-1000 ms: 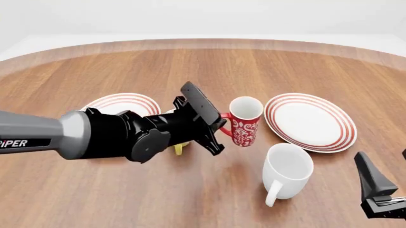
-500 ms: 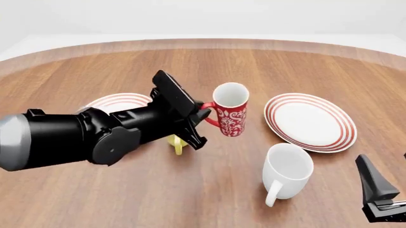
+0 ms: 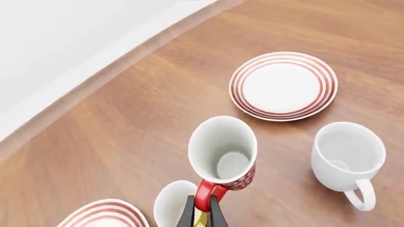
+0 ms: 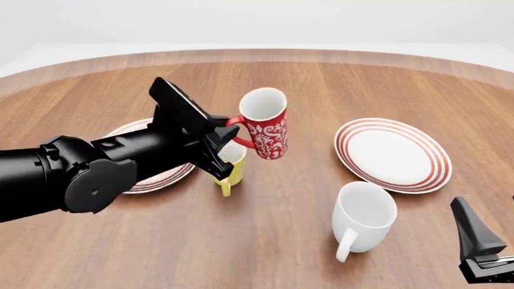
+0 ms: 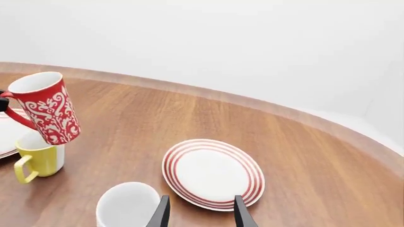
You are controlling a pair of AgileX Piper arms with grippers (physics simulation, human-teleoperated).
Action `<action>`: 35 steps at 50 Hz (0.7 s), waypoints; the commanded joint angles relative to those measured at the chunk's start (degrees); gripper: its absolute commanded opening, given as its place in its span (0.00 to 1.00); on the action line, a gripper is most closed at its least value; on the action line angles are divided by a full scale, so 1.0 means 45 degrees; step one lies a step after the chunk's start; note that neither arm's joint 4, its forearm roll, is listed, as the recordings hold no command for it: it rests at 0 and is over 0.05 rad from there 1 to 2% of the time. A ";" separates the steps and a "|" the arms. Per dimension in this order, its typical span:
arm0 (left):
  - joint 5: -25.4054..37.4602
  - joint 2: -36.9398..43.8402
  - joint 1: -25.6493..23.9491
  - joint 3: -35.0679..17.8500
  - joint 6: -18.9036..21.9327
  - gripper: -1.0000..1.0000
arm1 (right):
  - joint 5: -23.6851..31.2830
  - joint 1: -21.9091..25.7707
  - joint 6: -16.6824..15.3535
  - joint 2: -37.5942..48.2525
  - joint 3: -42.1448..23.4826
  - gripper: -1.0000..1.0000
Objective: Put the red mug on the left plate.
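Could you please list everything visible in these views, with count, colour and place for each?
red mug: one, red with white floral pattern, lifted off the table, tilted, held by its handle above the yellow mug.
yellow mug: one, yellow, on the table beside the left plate.
white mug: one, plain white, front right of the table.
left plate: one, white with red rings, left side, partly hidden by the left arm.
right plate: one, white with red rings, right side.
table: one, brown wood.
left claw: black, shut on the red mug's handle.
right claw: black, open, low at the front right.
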 commanded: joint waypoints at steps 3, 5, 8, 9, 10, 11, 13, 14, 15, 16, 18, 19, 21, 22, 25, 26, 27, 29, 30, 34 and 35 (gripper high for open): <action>-0.0068 -0.0720 0.0726 0.0321 -0.0140 0.00 | 0.0056 -0.0006 -0.0004 -0.0065 0.0001 1.00; -0.0130 -0.0803 0.0923 0.0377 -0.0142 0.00 | 0.0059 -0.0011 -0.0011 -0.0067 0.0001 1.00; -0.0148 -0.0823 0.1035 0.0436 -0.0168 0.00 | 0.0065 -0.0024 -0.0001 -0.0058 0.0001 1.00; -0.0174 -0.0853 0.1263 0.0465 -0.0166 0.00 | 0.0070 -0.0034 0.0018 -0.0046 0.0001 1.00; -0.0177 -0.0913 0.1409 0.0484 -0.0161 0.00 | 0.0067 -0.0036 0.0019 -0.0042 0.0001 1.00; -0.0177 -0.0913 0.1409 0.0485 -0.0161 0.00 | 0.0067 -0.0036 0.0019 -0.0042 0.0001 1.00; -0.0162 -0.1008 0.1589 0.0531 -0.0195 0.00 | 0.0049 -0.0034 0.0021 -0.0018 0.0001 1.00; -0.0187 -0.1033 0.1645 0.0569 -0.0124 0.00 | 0.0040 -0.0031 0.0020 -0.0014 0.0001 1.00; -0.0186 -0.1033 0.1693 0.0564 -0.0112 0.00 | 0.0040 -0.0030 0.0020 -0.0014 0.0001 1.00; -0.0146 -0.1073 0.1809 0.0539 -0.0141 0.00 | 0.0030 -0.0029 0.0017 -0.0001 0.0001 1.00; -0.0088 -0.1116 0.1972 0.0490 -0.0188 0.00 | -0.0006 -0.0030 0.0016 0.0030 0.0000 1.00; -0.0116 -0.1146 0.2081 0.0490 -0.0184 0.00 | -0.0023 -0.0029 0.0014 0.0048 0.0000 1.00; -0.0356 -0.1087 0.2281 0.0686 -0.0090 0.00 | -0.0028 -0.0027 0.0007 0.0059 0.0001 1.00; -0.0458 -0.0998 0.2376 0.0741 -0.0122 0.00 | -0.0021 -0.0017 -0.0014 0.0040 0.0001 1.00; -0.0641 -0.1006 0.2595 0.0911 -0.0170 0.00 | -0.0058 0.0010 -0.0049 0.0068 0.0001 1.00; -0.0713 -0.1041 0.2713 0.0937 -0.0211 0.00 | -0.0101 0.0006 -0.0035 0.0109 0.0001 1.00; -0.0755 -0.1053 0.2773 0.0977 -0.0231 0.00 | -0.0148 0.0008 -0.0028 0.0159 0.0001 1.00; -0.0916 -0.1095 0.2963 0.1068 -0.0163 0.00 | -0.0226 0.0005 -0.0007 0.0242 0.0001 1.00; -0.0914 -0.1077 0.3044 0.1057 -0.0231 0.00 | -0.0244 -0.0001 0.0006 0.0265 0.0001 1.00; -0.1302 -0.1070 0.3643 0.1232 -0.0232 0.00 | -0.0096 0.0010 0.0010 0.0114 0.0001 1.00; -0.1360 -0.1102 0.3744 0.1272 -0.0278 0.00 | -0.0096 0.0010 0.0010 0.0114 0.0001 1.00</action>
